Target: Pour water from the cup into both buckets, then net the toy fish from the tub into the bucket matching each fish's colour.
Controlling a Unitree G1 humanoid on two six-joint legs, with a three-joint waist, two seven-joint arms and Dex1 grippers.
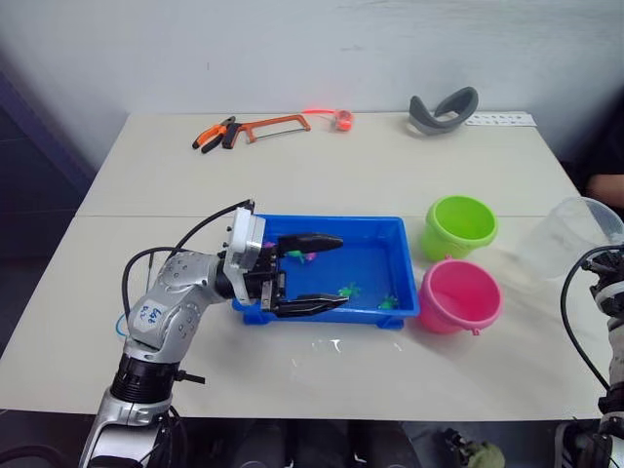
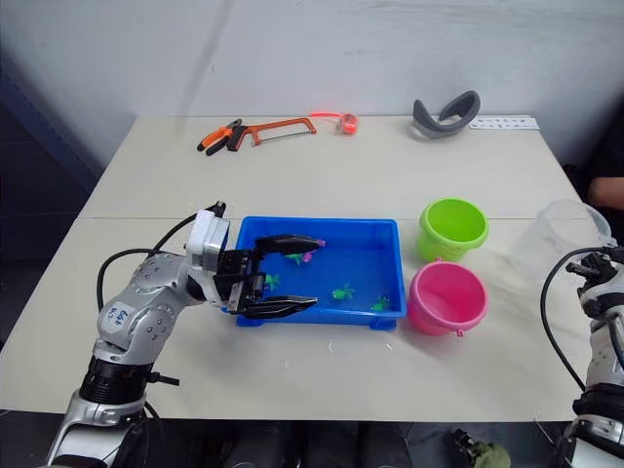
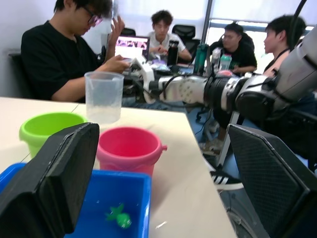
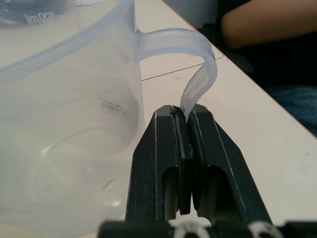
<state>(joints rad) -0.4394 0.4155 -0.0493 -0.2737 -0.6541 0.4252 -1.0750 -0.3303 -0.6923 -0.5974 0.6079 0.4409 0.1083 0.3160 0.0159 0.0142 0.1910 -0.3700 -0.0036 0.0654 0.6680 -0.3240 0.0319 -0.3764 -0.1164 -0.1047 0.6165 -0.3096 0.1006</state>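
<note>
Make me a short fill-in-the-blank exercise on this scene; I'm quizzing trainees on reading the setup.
1. The right claw is shut on the ____ of the cup.
2. The green bucket stands farther from the robot than the ____ bucket.
3. The left claw hangs open over the blue ____, where toy fish lie.

Missing words: handle; pink; tub

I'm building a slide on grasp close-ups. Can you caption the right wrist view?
Right gripper pinching the thin handle of the clear plastic cup above the table.

Silver arms, black fingers

The left arm (image 1: 171,312) carries looping black cables and a white sticker, its handwriting unreadable.
</note>
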